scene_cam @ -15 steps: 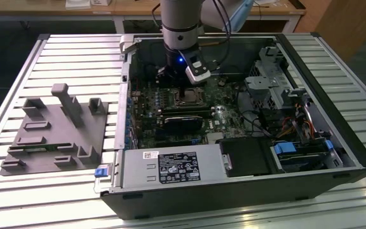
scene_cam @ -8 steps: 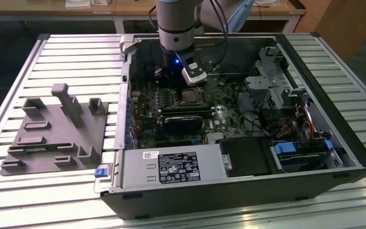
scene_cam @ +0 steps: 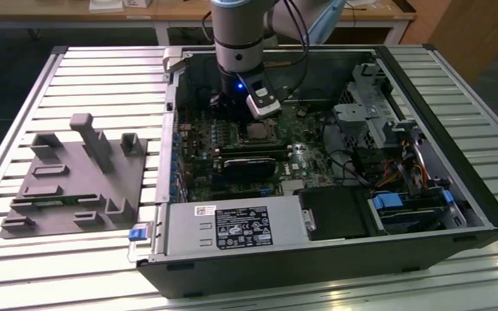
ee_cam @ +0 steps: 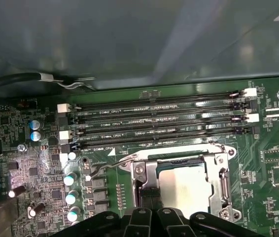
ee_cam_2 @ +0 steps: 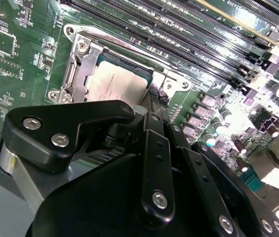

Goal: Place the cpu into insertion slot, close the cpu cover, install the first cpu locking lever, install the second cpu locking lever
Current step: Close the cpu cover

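Note:
The cpu (ee_cam_2: 115, 84) (ee_cam: 186, 185) lies flat in the insertion slot (scene_cam: 256, 133) on the green motherboard, its pale metal top showing through the window of the cpu cover (ee_cam_2: 83, 69) (ee_cam: 147, 175). The cover lies down over it. A thin wire locking lever (ee_cam: 100, 170) sticks out from one corner of the socket, and another lever (ee_cam_2: 124, 44) runs along the socket's edge. My gripper (ee_cam_2: 155, 98) (ee_cam: 150, 195) (scene_cam: 262, 116) hangs just above the socket's rim beside the cpu. Its black fingers are together with nothing between them.
Long black memory slots (ee_cam: 154, 123) run beside the socket. A black card (scene_cam: 249, 165), the power supply (scene_cam: 231, 227) and a drive cage (scene_cam: 370, 103) crowd the open case. A grey fixture (scene_cam: 76, 181) stands on the slatted table at the exterior view's left.

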You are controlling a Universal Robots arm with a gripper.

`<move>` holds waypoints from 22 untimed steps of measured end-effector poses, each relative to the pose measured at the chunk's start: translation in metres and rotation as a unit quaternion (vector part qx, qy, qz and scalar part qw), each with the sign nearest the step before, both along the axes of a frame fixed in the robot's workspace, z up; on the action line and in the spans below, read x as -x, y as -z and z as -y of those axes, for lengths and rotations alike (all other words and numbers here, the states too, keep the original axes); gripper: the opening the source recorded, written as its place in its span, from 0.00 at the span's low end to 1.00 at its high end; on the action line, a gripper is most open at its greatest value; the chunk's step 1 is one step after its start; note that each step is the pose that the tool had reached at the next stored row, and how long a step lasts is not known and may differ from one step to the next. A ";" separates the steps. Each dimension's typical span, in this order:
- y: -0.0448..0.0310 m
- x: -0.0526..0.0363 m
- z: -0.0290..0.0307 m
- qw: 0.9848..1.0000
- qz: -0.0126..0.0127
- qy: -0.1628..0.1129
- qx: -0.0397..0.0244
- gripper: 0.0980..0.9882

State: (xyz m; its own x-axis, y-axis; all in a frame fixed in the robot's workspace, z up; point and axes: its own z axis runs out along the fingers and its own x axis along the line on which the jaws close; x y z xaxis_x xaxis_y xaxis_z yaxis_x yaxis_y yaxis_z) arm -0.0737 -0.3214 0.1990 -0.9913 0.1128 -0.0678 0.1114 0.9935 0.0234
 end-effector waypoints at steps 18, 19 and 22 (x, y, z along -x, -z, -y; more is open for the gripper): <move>-0.0140 0.0001 0.0000 1.000 0.000 0.000 0.000 0.01; -0.0165 0.0001 0.0000 1.000 0.000 0.000 0.000 0.01; -0.0206 0.0000 -0.0001 1.000 0.000 0.000 0.000 0.01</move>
State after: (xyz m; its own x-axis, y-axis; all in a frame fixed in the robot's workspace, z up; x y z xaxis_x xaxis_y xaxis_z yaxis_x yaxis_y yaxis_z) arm -0.0737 -0.3213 0.2196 -0.9913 0.1128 -0.0679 0.1115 0.9935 0.0236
